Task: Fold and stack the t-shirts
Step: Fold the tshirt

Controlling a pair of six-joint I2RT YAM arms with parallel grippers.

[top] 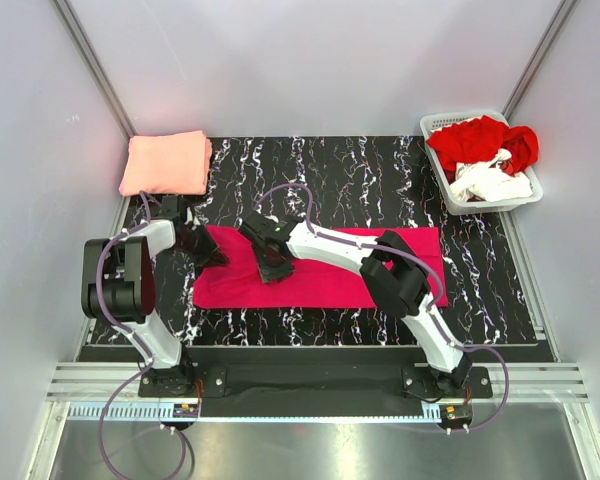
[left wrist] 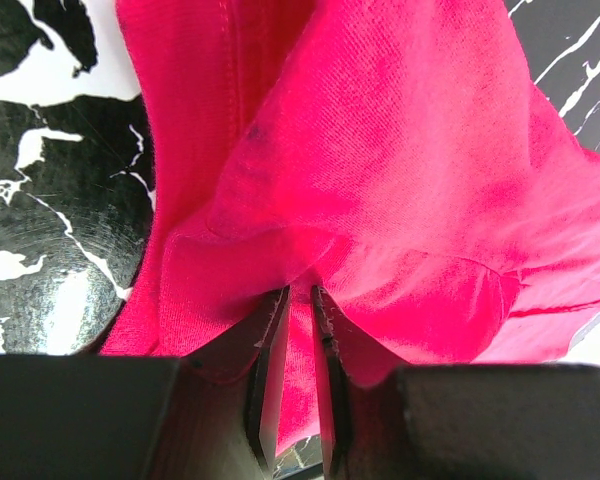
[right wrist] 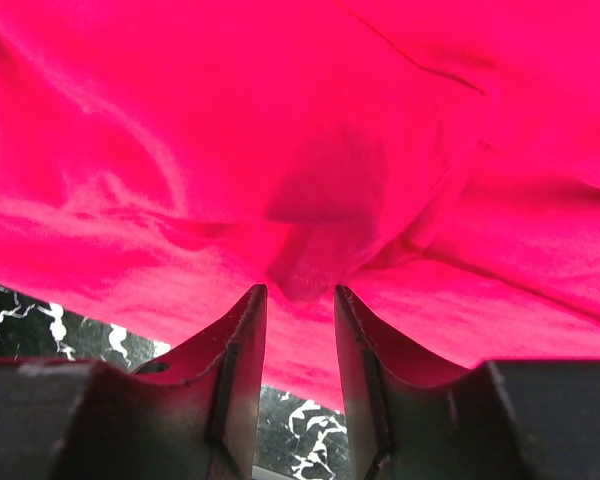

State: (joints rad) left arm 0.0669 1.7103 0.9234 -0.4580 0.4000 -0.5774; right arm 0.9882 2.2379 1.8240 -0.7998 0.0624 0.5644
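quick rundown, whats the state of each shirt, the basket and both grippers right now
magenta t-shirt, spread in a long strip, not fully folded
salmon t-shirt, folded, at the far left corner
red t-shirt, crumpled in the basket
white t-shirt, crumpled in the basket
basket, upright, at the far right
left gripper, shut on the magenta t-shirt
right gripper, closing on the magenta t-shirt

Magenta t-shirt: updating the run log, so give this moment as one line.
step: folding magenta t-shirt | left fingers: shut on left edge | right fingers: closing on fold | salmon t-shirt: folded, far left
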